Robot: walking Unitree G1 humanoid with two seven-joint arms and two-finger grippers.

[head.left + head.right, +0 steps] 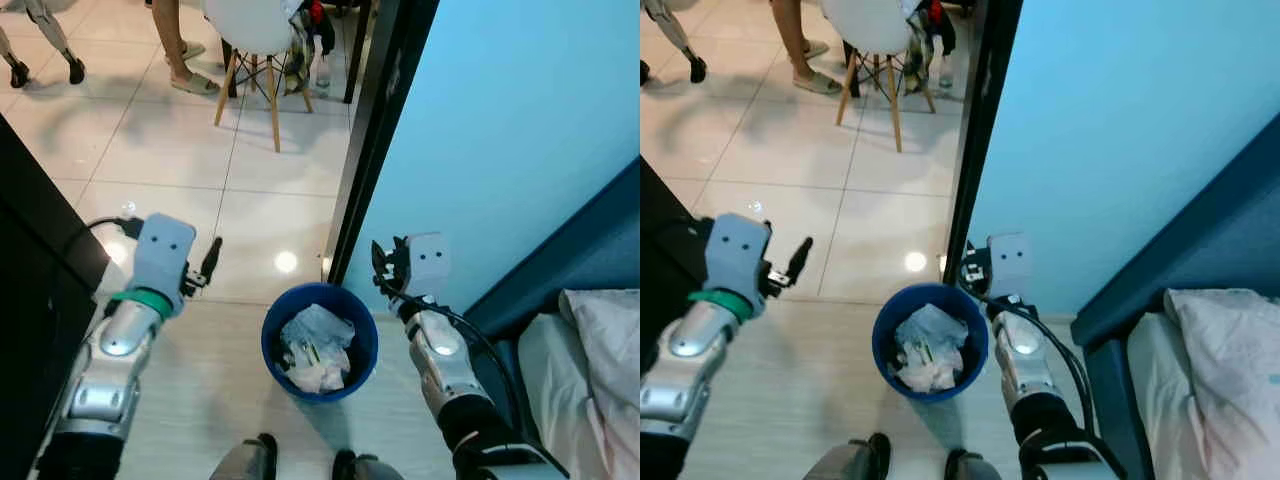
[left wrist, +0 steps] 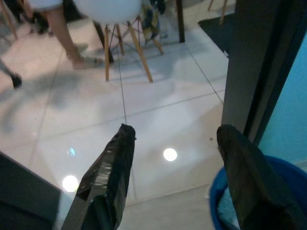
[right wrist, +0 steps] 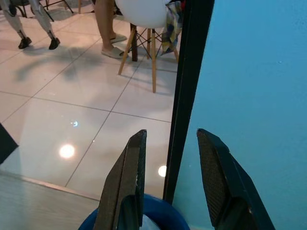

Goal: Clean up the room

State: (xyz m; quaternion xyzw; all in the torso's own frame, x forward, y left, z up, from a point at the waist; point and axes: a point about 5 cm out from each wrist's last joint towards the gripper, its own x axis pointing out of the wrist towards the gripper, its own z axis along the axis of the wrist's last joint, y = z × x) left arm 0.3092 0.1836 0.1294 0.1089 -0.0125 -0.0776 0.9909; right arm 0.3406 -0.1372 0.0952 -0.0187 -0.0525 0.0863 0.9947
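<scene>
Below, blue bin (image 1: pixel 320 342) (paper-filled) between 2 parted tools: left (image 1: pixel 205 268), right (image 1: pixel 385 268).

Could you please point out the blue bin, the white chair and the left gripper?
blue bin (image 1: pixel 270 335): left eye view, left rim.
white chair (image 1: pixel 250 25): left eye view, seat shell.
left gripper (image 2: pixel 175 179): left wrist view, midway between fingertips.

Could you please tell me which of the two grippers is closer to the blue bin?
The right gripper, hovering open just above the blue bin's rim by the turquoise wall; the left gripper is farther off, over the tiled floor.
</scene>
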